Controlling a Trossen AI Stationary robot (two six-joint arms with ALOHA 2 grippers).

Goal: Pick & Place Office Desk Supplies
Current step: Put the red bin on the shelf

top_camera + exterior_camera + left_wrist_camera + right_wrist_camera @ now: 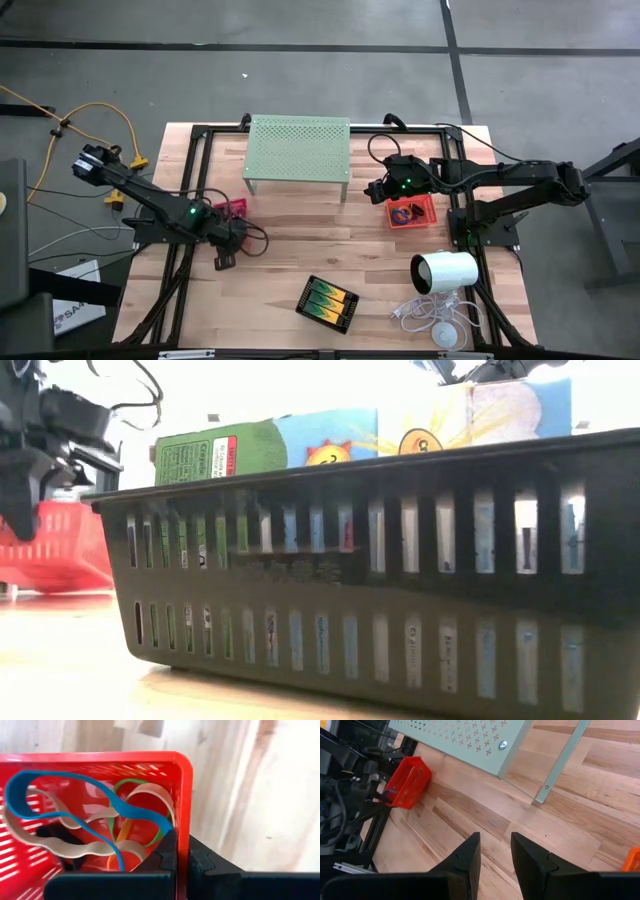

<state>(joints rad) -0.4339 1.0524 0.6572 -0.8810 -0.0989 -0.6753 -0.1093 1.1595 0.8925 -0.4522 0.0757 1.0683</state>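
A red mesh tray [100,775] holding blue, whitish, green and orange rubber-band loops [95,820] stands at the table's left, beside the pale green stand [298,150]. My left gripper [182,855] is shut on its wall. An orange tray [412,212] with small rings sits right of centre; my right gripper [495,845] hovers open just left of it, with nothing between its fingers. A black tray [327,302] with yellow-green crayon boxes rests on the table near the front edge. My left gripper pinches the red tray's side wall [184,815] close to a corner, with one finger [167,851] inside the tray and the other [201,861] outside. The fingers come from above, pointing steeply down. Whether the tray is clear of the table, I cannot tell.
The pale green perforated stand fills the middle of the table's far side. A white cylinder [445,272] with its coiled white cable [432,318] lies at the front right. Bare wood lies between the red tray and the black tray.
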